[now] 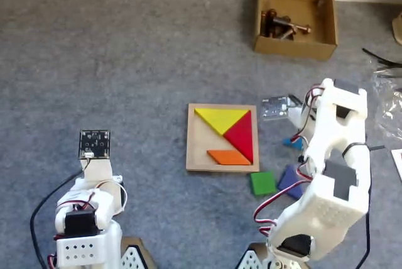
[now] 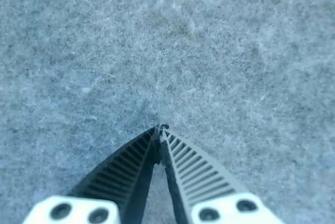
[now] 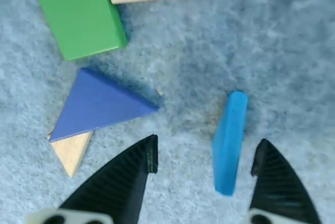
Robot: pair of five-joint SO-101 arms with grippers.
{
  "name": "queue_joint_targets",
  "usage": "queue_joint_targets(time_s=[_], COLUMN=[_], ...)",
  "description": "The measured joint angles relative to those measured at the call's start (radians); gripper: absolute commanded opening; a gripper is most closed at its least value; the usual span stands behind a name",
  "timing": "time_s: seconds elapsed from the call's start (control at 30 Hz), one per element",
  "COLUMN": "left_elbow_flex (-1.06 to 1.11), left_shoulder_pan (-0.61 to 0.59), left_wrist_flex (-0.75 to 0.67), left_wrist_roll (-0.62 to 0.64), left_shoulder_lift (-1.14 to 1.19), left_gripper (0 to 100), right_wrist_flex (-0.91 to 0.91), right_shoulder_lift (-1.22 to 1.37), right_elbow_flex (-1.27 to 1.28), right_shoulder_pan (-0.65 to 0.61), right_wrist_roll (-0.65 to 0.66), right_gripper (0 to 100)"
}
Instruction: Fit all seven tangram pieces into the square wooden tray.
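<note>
I am looking at the wooden tray (image 1: 200, 146) lying in the middle of the grey surface (image 1: 125, 61), and it is holding three pieces: a yellow triangle (image 1: 220, 120) along its far side, a red triangle (image 1: 242, 138) against its right side, and an orange parallelogram (image 1: 229, 156) at its near edge. A green square (image 1: 262, 182) is lying just off the tray's near right corner, with a dark blue triangle (image 1: 290, 180) beside it on the right, partly covering a plain wooden piece (image 3: 70, 150). The right pincer (image 3: 204, 156) is hanging with its fingers apart, and a light blue piece (image 3: 230, 140) is standing on edge between them. The left pincer (image 2: 159, 132) is sitting closed over bare surface at the near left. A cardboard box (image 1: 292, 48) is sitting at the far right.
</note>
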Motion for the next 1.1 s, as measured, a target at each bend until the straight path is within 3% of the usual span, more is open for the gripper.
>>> queue_joint_targets(time_s=[0.33,0.6,0.8,1.1], left_elbow_flex=[0.0,0.0,0.0,0.0], left_shoulder_pan=[0.0,0.0,0.0,0.0], left_wrist_flex=[0.0,0.0,0.0,0.0], left_wrist_roll=[0.0,0.0,0.0,0.0], left_shoulder_lift=[0.0,0.0,0.0,0.0], left_gripper=[0,0,0,0], right_wrist_flex=[0.0,0.0,0.0,0.0], right_shoulder_lift=[0.005,0.005,0.005,0.005], right_elbow_flex=[0.0,0.0,0.0,0.0], right_shoulder_pan=[-0.003,-0.003,-0.002,-0.003], right_wrist_roll=[-0.046,-0.063,-0.063,-0.063], right_gripper=[22.8,12.9,0.1,0.5])
